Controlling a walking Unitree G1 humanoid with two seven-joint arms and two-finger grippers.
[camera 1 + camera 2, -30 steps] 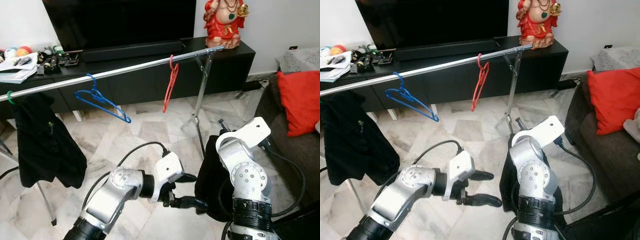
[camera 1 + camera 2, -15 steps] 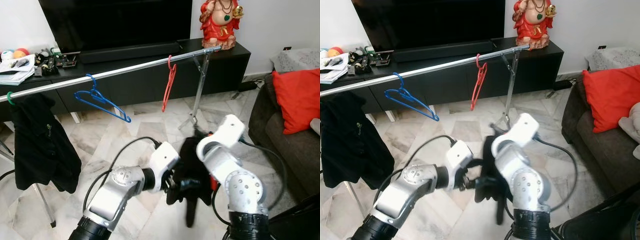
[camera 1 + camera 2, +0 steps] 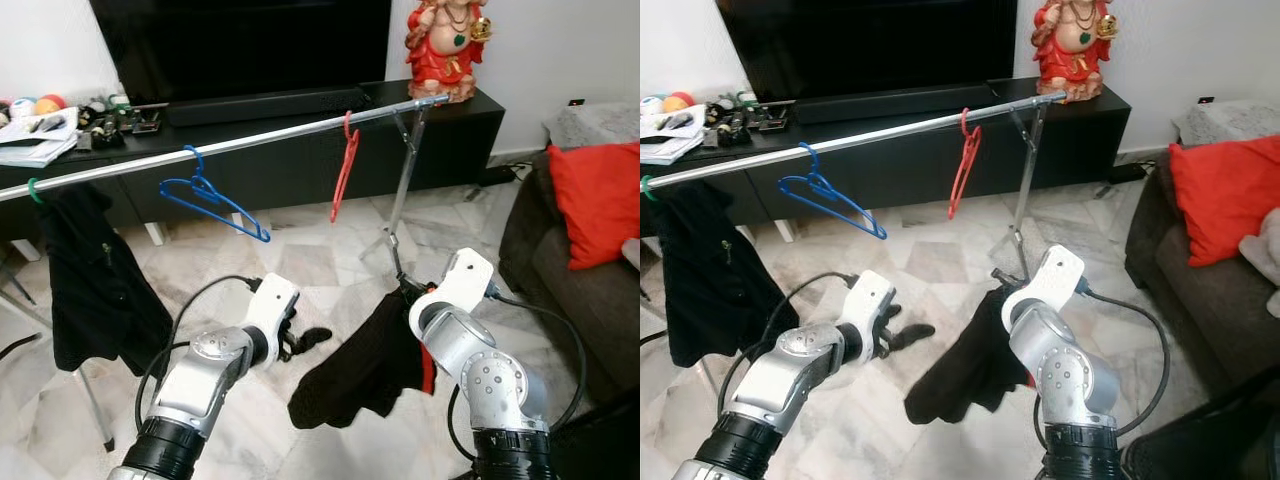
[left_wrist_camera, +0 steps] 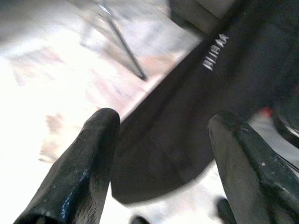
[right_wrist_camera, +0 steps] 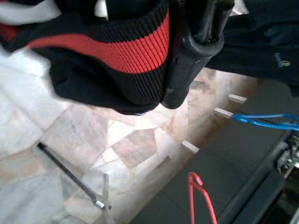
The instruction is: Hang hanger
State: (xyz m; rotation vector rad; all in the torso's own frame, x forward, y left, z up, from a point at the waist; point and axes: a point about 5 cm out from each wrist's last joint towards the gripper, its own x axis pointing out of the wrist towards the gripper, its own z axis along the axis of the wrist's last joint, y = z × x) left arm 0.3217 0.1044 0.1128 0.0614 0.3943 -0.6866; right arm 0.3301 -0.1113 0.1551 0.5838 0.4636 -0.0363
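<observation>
A black garment (image 3: 360, 365) with a red-striped knit collar (image 5: 117, 51) hangs low over the floor from my right gripper (image 3: 408, 292), which is shut on the collar. Any hanger inside it is hidden. My left gripper (image 3: 305, 342) is open and holds nothing, a short way to the garment's left; its wrist view shows the black cloth (image 4: 187, 116) beyond the two fingers. The silver rail (image 3: 250, 140) runs across behind and carries a blue hanger (image 3: 215, 200), a red hanger (image 3: 343, 165) and another black garment (image 3: 100, 280) at the far left.
The rail's stand (image 3: 400, 200) is planted just behind my right arm. A black TV cabinet (image 3: 300, 160) with a red statue (image 3: 445, 45) lines the back wall. A dark sofa with a red cushion (image 3: 600, 200) is on the right. Marble floor (image 3: 300, 260) lies between.
My left gripper has pulled back to the left, off the black garment. The garment now hangs free from my right gripper, lower and more spread out.
</observation>
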